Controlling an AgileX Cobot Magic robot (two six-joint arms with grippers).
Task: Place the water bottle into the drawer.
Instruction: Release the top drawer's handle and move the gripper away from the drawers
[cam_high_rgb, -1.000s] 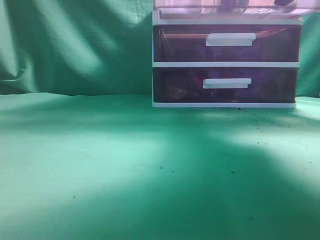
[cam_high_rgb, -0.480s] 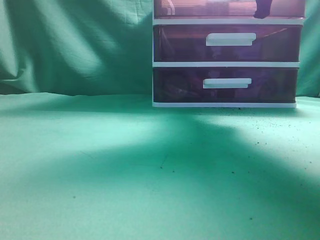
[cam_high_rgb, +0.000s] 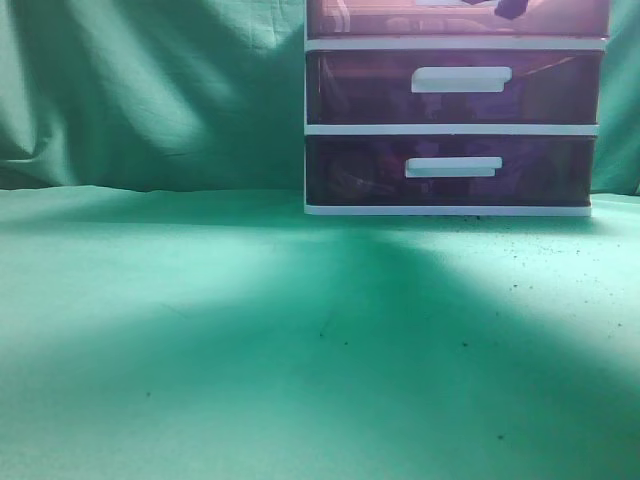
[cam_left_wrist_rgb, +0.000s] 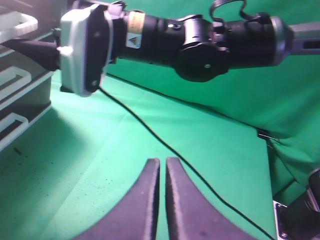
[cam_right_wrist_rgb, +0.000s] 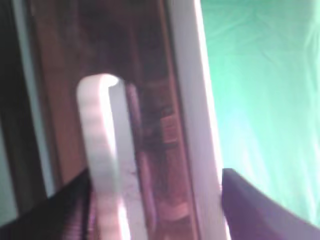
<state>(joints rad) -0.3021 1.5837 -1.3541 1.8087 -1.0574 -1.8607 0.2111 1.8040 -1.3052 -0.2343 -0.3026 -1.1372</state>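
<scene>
Standing at the far right of the green counter (cam_high_rgb: 200, 330): white-framed drawer unit (cam_high_rgb: 455, 128), top drawer (cam_high_rgb: 400, 18) pushed in. Right gripper (cam_right_wrist_rgb: 155, 200), jaws spread, straddles its white bar handle (cam_right_wrist_rgb: 100, 150). Left gripper (cam_left_wrist_rgb: 160, 167), jaws clenched, empty. Water bottle: not identifiable.

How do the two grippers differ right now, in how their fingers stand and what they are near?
The left gripper has its fingers pressed almost together, while the right gripper has its fingers spread wide apart. The left gripper hangs over bare green cloth, holding nothing, while the right gripper straddles the drawer's white handle, one finger on each side. Both have dark fingers.
</scene>
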